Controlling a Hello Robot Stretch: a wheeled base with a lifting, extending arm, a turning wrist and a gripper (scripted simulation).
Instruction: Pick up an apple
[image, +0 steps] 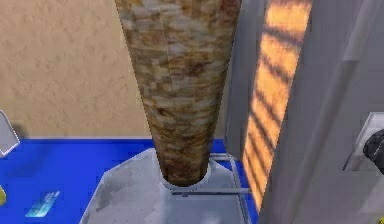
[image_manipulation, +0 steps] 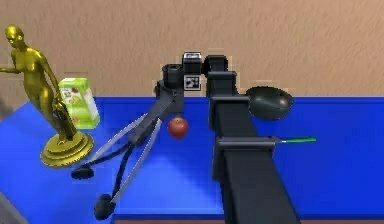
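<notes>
A small red apple (image_manipulation: 179, 127) lies on the blue tabletop (image_manipulation: 330, 170), just left of the dark arm bar. The gripper (image_manipulation: 92, 190) has its dark body near the two white squares. Its two thin fingers (image_manipulation: 125, 135) slant down toward the arm side view's lower left, passing the apple on its left. One fingertip ends beside the base of a gold statue (image_manipulation: 45, 95), but the gripper holds nothing.
A green and white carton (image_manipulation: 79, 103) stands behind the statue. A dark bowl-like thing (image_manipulation: 268, 100) and a thin green stick (image_manipulation: 296, 140) lie right of the arm. In the forward view, a mottled brown cone (image: 180, 80) rises from a grey base (image: 125, 195) on the blue surface (image: 60, 165).
</notes>
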